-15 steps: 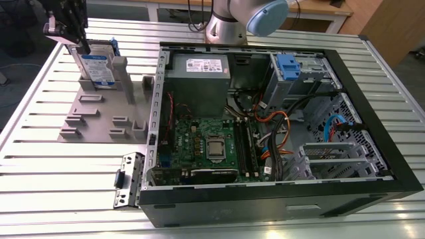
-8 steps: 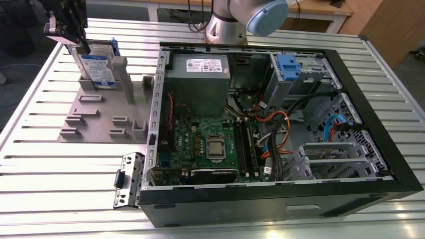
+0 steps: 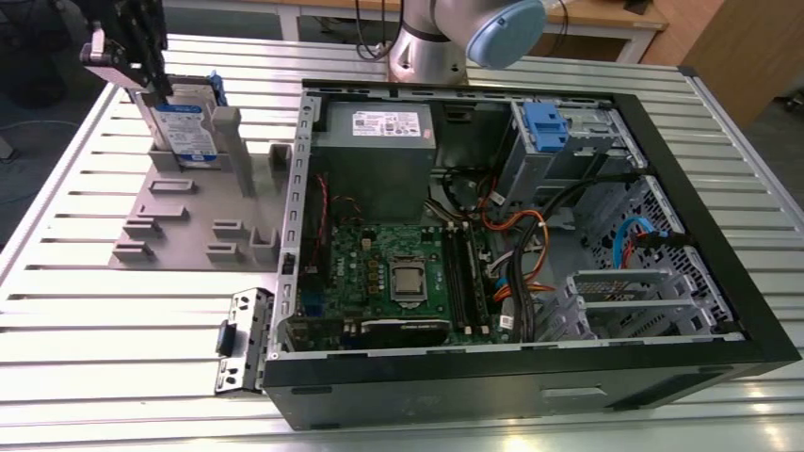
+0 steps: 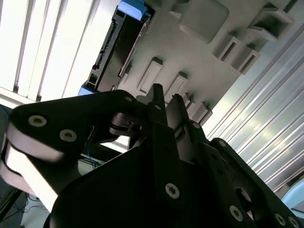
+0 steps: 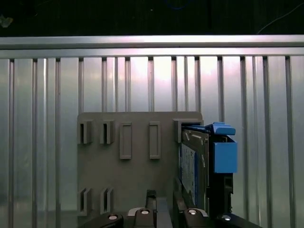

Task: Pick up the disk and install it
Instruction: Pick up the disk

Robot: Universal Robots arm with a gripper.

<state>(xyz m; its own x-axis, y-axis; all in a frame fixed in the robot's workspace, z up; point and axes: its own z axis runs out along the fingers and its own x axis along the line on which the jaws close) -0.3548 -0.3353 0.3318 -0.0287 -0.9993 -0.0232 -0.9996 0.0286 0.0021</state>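
disk (image 3: 188, 130) btm hidden in holder (image 3: 188, 218); arm (image 3: 442, 38) cropped

Grey post (image 3: 226, 134) just beside disk (image 3: 186, 132)

A robotics lab or test workshop.
A slatted aluminium bench (image 3: 113, 330) carries an opened computer case (image 3: 503, 391), a grey holding fixture (image 3: 176, 212), and a robot arm's base (image 3: 421, 56).

Exterior view overlooks the table (image 3: 88, 348) from high; both wrist views closely face the holder (image 4: 190, 52) (image 5: 137, 175).
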